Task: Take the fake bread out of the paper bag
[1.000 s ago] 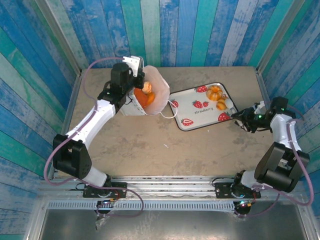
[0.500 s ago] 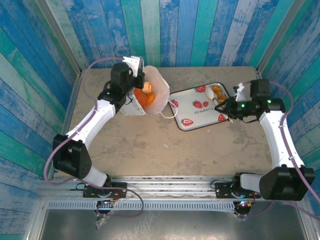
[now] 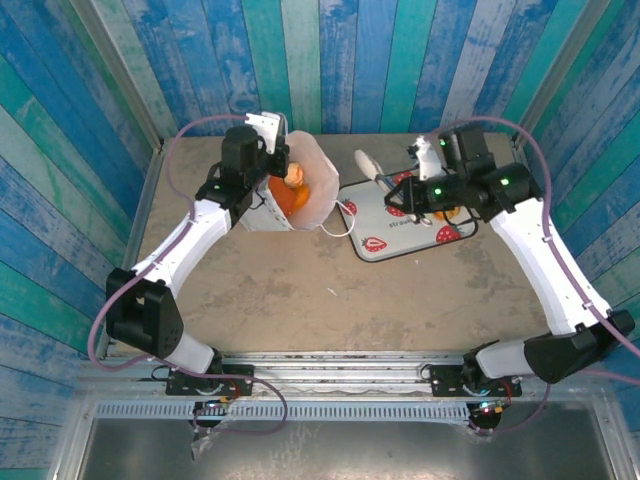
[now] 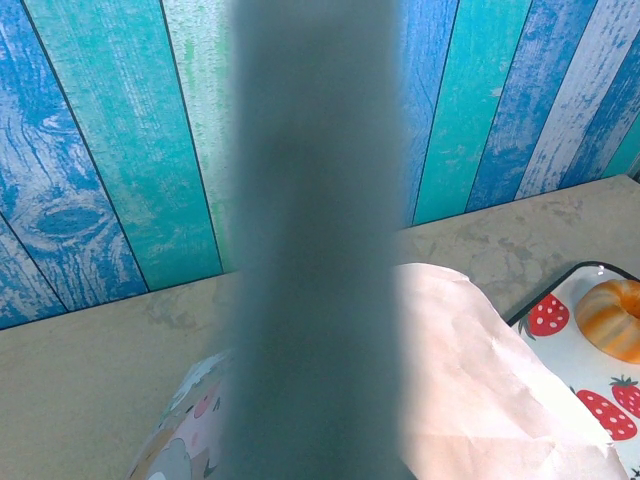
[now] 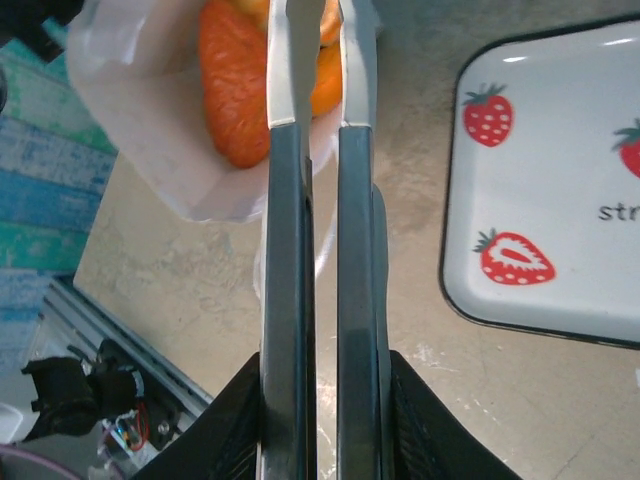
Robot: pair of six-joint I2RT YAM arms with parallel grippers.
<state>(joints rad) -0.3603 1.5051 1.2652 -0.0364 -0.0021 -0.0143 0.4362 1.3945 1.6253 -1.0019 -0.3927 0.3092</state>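
The white paper bag (image 3: 312,190) leans open on the table at the back left, with orange fake bread (image 3: 288,192) showing in its mouth. My left gripper (image 3: 263,163) is at the bag's left rim, shut on the paper. In the left wrist view a blurred grey band hides the jaws, and the bag (image 4: 470,370) lies below. My right gripper (image 3: 393,199) hovers over the tray, partly open and holding a pair of tongs. In the right wrist view the tongs' tips point at the bread (image 5: 235,90) inside the bag (image 5: 150,130).
A white strawberry-printed tray (image 3: 385,235) sits right of the bag, with a golden pastry (image 4: 612,318) on it. The right arm (image 3: 500,190) crosses over the tray's far side. The bag's cord handle (image 3: 345,222) trails toward the tray. Blue plank walls close in the table.
My right arm swung from the table's right edge leftward over the tray toward the bag, and its jaws closed somewhat. The left arm and the bag stayed still.
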